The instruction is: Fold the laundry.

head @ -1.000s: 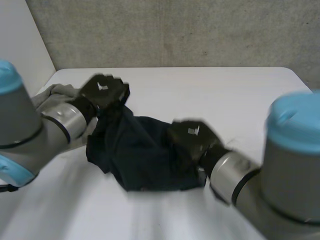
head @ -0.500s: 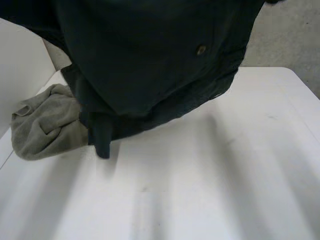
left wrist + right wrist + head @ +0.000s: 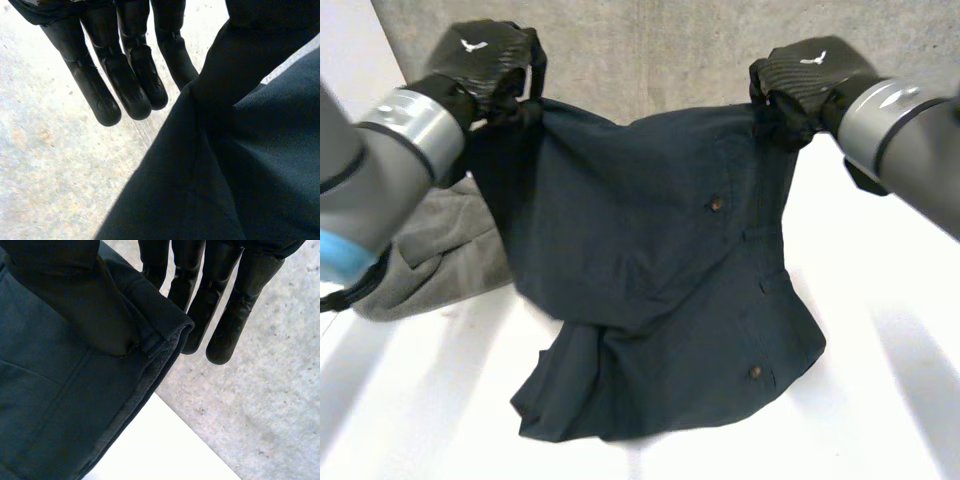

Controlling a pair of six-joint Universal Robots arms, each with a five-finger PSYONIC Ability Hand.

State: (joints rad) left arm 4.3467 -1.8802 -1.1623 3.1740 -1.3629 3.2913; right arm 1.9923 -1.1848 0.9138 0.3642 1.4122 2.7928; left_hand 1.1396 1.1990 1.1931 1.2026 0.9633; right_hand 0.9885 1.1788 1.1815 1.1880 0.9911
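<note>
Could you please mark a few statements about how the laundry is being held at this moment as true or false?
1. The left hand and the right hand each grip the dark garment at its upper edge. True.
2. The dark garment hangs wholly clear of the table. False: its lower part rests on the table.
3. A grey garment lies on the table beside the left arm. True.
4. The right hand is open, apart from the cloth. False: its thumb pinches the hem against its fingers.

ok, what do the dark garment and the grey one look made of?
Dark garment: thin woven cloth, likely cotton, matte; stitched seams and small buttons show. Grey garment: thicker, soft-looking, maybe fleece or jersey; its bulky folds suggest so.
</note>
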